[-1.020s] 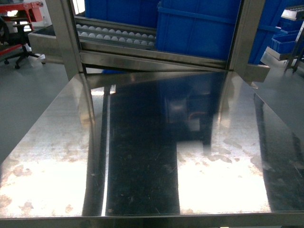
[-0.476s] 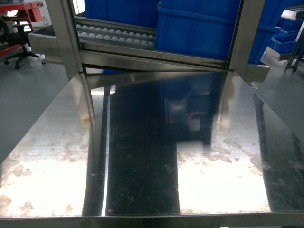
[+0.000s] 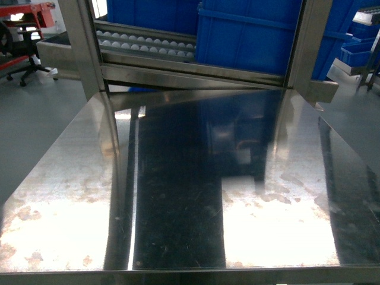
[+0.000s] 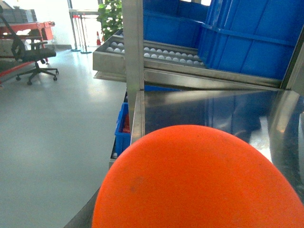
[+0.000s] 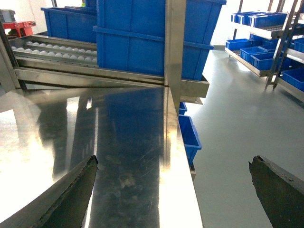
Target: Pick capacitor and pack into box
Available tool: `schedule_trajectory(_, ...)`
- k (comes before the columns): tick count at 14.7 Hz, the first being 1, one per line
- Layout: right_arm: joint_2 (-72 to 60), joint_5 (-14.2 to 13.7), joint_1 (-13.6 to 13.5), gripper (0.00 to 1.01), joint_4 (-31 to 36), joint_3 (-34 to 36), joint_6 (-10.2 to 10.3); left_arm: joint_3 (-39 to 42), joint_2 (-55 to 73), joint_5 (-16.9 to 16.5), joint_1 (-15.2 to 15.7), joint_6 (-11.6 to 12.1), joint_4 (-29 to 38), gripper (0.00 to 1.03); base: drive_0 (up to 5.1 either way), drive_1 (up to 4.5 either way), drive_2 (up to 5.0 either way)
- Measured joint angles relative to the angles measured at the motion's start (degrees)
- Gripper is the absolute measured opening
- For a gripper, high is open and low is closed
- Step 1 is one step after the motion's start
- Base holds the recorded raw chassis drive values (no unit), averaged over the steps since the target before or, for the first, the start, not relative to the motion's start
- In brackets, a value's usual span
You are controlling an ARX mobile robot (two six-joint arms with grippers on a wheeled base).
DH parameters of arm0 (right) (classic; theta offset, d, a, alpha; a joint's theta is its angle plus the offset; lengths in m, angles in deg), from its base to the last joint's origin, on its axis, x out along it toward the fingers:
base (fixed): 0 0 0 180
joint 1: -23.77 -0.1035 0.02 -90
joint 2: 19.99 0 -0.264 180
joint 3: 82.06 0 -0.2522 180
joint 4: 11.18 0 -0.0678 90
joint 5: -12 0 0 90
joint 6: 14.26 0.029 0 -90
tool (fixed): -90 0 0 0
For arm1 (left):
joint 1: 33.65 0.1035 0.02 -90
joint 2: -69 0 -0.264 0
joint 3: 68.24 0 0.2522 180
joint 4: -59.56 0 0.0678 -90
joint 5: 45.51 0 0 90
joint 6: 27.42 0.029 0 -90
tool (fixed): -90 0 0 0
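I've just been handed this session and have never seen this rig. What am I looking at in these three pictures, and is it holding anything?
This is a wheeled robot with two arms. The head view looks down on a shiny steel table; I see nothing lying on it, no capacitor and no box. Behind it, big blue bins sit on a roller rack. The left wrist view is blocked at the lower right by a round orange shape; its pincer is hidden. The right wrist view shows the right pincer open, dark fingers spread wide, holding nothing, at the table's right edge.
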Motion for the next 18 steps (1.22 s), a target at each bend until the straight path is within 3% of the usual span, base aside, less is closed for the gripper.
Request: schedule_trajectory(18,0.0,0.0,0.0,0.98,0.0,0.0,0.0,0.0,0.0,0.0,0.0,0.0,-0.3,0.43,0.0,0.00,0.0)
